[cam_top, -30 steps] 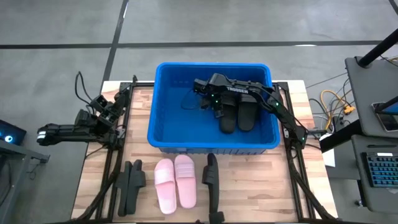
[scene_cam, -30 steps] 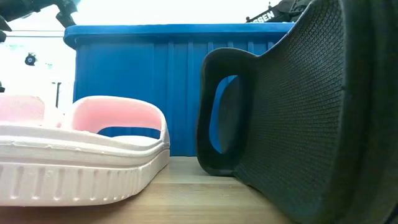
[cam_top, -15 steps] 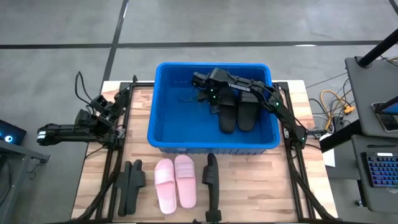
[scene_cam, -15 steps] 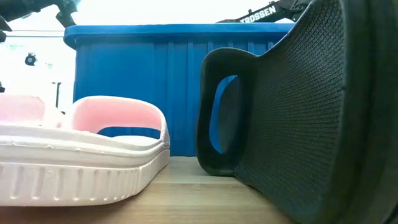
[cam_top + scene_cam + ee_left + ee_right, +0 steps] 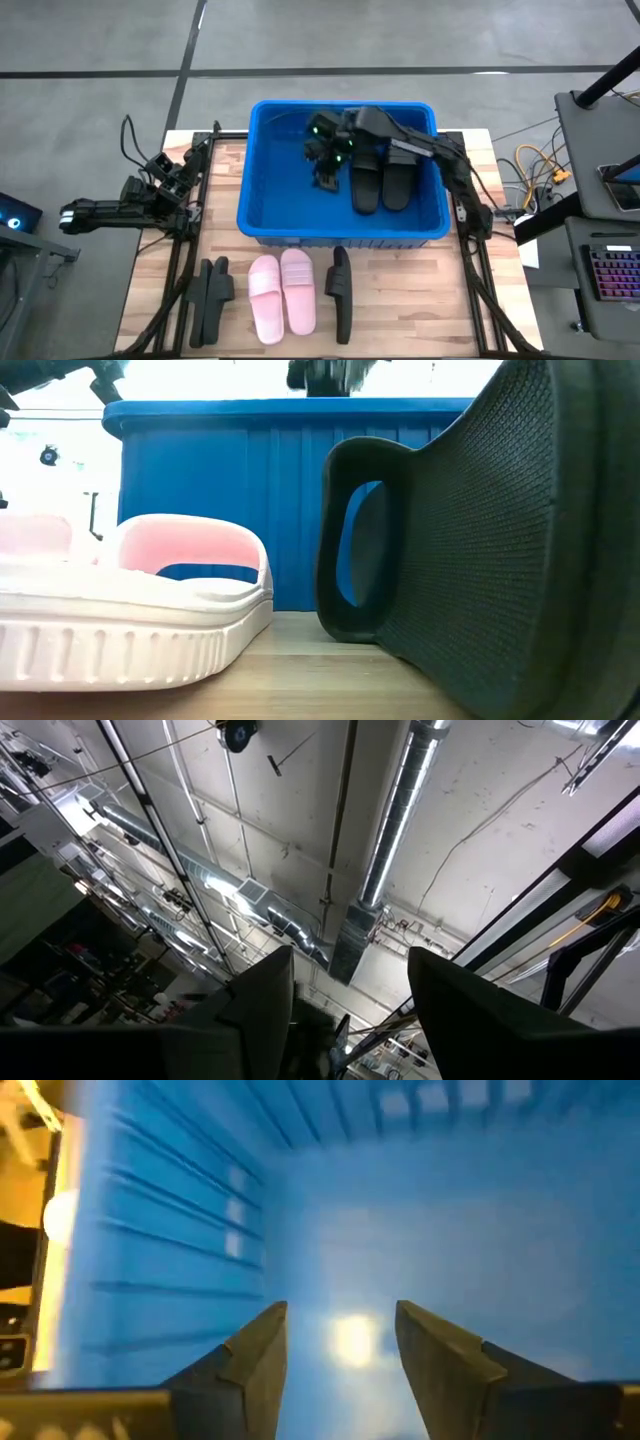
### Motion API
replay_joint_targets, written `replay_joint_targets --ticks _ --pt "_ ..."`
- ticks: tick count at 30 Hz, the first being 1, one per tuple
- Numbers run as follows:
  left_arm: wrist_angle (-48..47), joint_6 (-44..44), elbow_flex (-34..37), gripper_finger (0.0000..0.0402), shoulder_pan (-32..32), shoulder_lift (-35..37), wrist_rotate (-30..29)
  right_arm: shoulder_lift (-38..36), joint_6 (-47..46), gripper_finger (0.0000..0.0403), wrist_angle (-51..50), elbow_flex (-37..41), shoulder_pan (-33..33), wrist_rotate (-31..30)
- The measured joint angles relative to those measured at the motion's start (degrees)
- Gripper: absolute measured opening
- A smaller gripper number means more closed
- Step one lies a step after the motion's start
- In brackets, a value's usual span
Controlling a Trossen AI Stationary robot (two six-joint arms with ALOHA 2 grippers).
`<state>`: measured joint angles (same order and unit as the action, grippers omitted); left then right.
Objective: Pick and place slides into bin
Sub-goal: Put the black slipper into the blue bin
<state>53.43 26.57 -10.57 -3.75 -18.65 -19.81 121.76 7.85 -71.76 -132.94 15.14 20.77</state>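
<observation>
High view, read left to right: the left gripper [image 5: 183, 172] waits off the table's [image 5: 400, 300] left edge, near nine o'clock from the bin [image 5: 275, 215]; its wrist camera looks up at ceiling ducts, and its jaws stand spread with nothing between them. On the front of the table, at about seven o'clock from the bin, lie two black slides [image 5: 211, 297] on their sides. Just beside them, at about seven o'clock, sits the pink pair [image 5: 282, 290], soles down and side by side. One more black slide [image 5: 341, 292] stands on edge at about six o'clock, close to the bin's front wall.

The bin takes the middle of the table. Inside it, toward three o'clock, a black pair in the bin [image 5: 384, 182] lies flat on the floor. The right gripper [image 5: 327, 160] hangs over the bin's bare centre, beside that pair. Its wrist view shows only blue walls and floor between jaws that are spread and empty.

Judging by that, a drop looks finished and the step in hand is the return for another slide. The next move calls for lifting clear of the rim, swinging toward six o'clock, and closing on the upright black slide's strap or edge.
</observation>
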Motion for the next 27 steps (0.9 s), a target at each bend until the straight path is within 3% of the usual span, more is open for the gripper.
replay_joint_targets --ticks 6,11,19,27 --pt "0.03 0.02 0.00 0.0183 0.00 0.30 0.08 -8.21 -3.49 0.0164 5.49 0.04 -13.87 -16.97" --pt "-0.04 0.00 0.00 0.0183 0.00 0.50 1.86 -10.21 -7.92 0.0157 7.45 0.17 -26.03 -27.81" --pt "-0.06 0.07 0.00 0.0183 0.00 0.55 5.99 -4.39 -21.96 0.0211 10.03 0.24 -40.45 -38.88" --pt "-0.09 0.11 0.00 0.0183 0.02 0.55 7.54 4.71 -26.31 0.0261 9.85 0.15 -45.99 -40.54"
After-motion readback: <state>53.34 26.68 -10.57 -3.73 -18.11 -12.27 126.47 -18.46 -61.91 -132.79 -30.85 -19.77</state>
